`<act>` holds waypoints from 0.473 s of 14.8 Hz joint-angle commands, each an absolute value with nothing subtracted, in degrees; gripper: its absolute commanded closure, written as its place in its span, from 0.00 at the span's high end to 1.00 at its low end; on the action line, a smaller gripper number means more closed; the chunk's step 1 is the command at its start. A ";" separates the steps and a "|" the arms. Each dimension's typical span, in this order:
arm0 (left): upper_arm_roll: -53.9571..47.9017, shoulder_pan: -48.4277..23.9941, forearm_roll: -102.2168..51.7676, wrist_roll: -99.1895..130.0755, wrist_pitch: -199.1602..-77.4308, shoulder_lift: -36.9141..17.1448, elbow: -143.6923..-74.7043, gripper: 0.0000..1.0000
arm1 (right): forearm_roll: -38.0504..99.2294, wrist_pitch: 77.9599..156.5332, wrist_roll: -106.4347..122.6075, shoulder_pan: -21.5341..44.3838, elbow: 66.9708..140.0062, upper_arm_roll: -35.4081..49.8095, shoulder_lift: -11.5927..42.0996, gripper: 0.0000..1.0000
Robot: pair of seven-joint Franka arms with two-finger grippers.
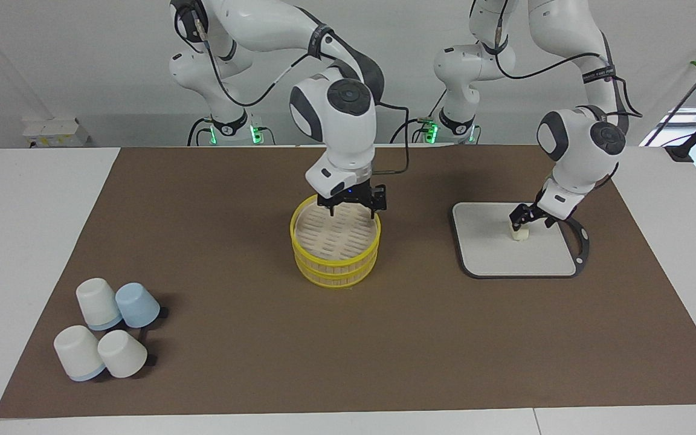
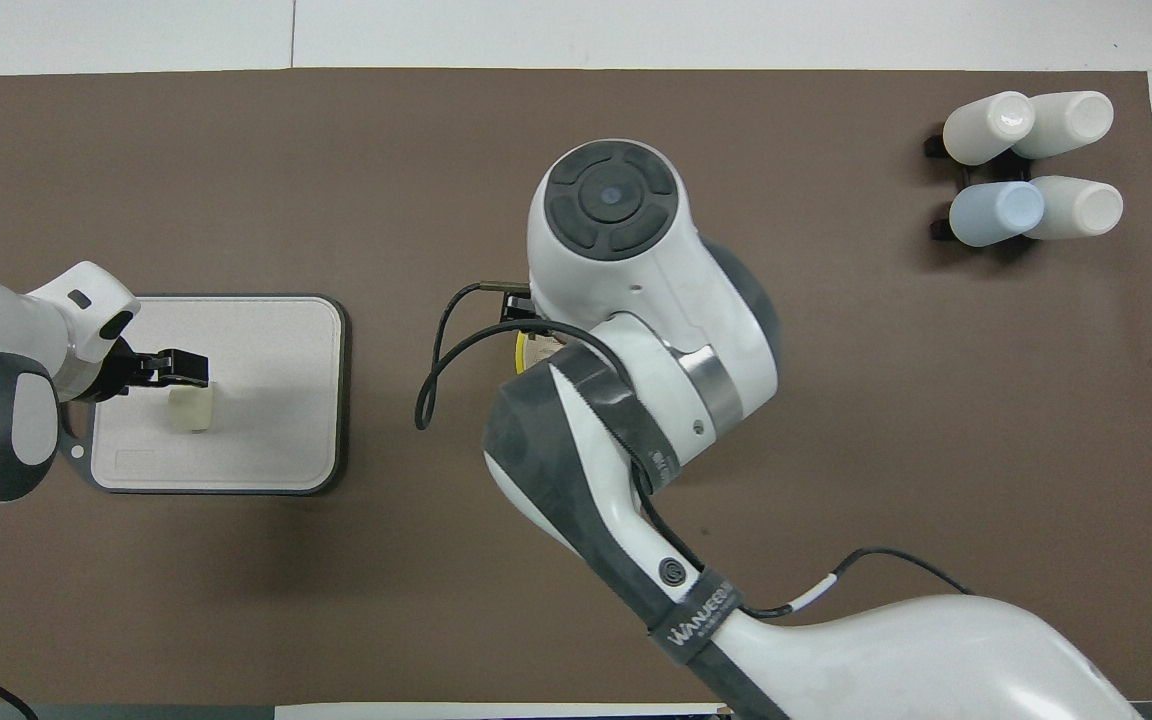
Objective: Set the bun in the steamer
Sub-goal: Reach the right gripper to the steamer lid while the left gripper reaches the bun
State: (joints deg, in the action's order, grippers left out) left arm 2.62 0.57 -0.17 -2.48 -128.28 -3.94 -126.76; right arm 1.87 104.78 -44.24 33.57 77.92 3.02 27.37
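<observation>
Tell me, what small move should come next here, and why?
Probably the left claw should go lower to the bun. It is open and still a little above the bun, which lies on the grey board, not in the steamer. The right claw is open over the steamer's rim.

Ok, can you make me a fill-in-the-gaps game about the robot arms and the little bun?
1. The small cream-white bun lies on the grey square ____ with the black rim.
2. The left gripper is still above the ____, jaws open.
3. The right gripper is over the round yellow-rimmed bamboo ____, jaws open.
4. Among the four upturned plastic cups, one is pale ____ and three are white.

Missing words: board; bun; steamer; blue
</observation>
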 commanded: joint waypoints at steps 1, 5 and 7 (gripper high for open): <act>2.72 0.09 -0.53 -3.51 -131.75 -2.99 -130.86 1.00 | 0.80 105.12 -46.76 35.94 74.97 2.29 30.58 1.00; 2.64 0.00 -0.53 -3.25 -131.57 -2.90 -131.75 1.00 | -3.51 106.43 -49.13 38.58 75.41 2.46 31.73 1.00; 2.64 0.00 -0.53 -3.34 -131.75 -3.08 -132.01 0.91 | -3.43 106.61 -49.22 38.67 75.76 2.55 31.73 1.00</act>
